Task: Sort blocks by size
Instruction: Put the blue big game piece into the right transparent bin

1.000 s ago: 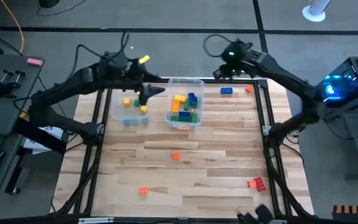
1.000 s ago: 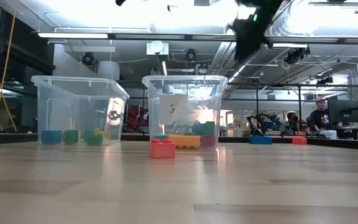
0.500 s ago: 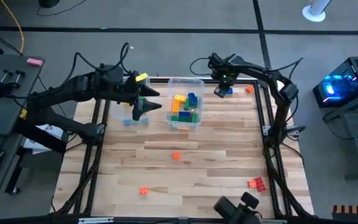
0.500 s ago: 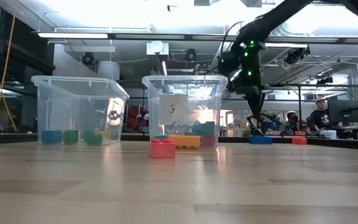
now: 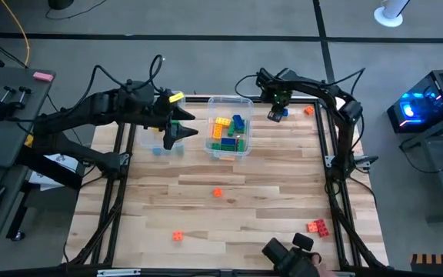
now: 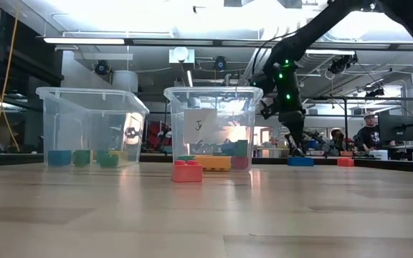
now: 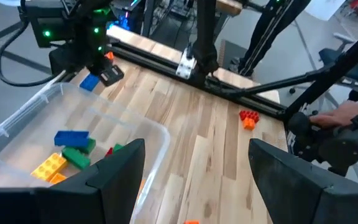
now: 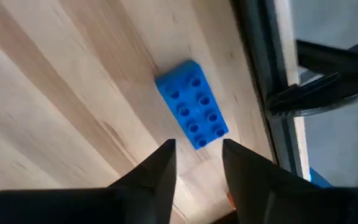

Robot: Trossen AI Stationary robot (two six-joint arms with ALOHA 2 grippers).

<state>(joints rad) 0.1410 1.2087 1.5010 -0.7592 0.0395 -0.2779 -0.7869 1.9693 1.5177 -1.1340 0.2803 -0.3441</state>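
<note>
A blue two-by-four brick (image 8: 191, 112) lies flat on the table at the far right (image 5: 280, 115). My right gripper (image 8: 197, 163) is open just above it, fingers pointing down, touching nothing; the low view shows it (image 6: 292, 147) over the brick (image 6: 300, 161). My left gripper (image 5: 179, 132) is open and empty above the left clear bin (image 5: 160, 148); its fingers (image 7: 120, 171) stand wide apart. The middle bin (image 5: 246, 104) holds yellow, green and blue bricks. An orange brick (image 5: 308, 110), two small orange bricks (image 5: 218, 192) (image 5: 177, 236) and a red brick (image 5: 318, 226) lie loose.
The table's black frame rail (image 8: 260, 74) runs close beside the blue brick. A person's hand (image 7: 347, 118) with a dark device (image 5: 291, 258) is at the table's near edge. Bare wood lies across the table's middle (image 5: 268, 185).
My right gripper has come down from high above the table toward the blue brick at the far right and now hangs just over it. My left gripper has shifted a little toward the near edge, over the left bin. No brick has moved.
</note>
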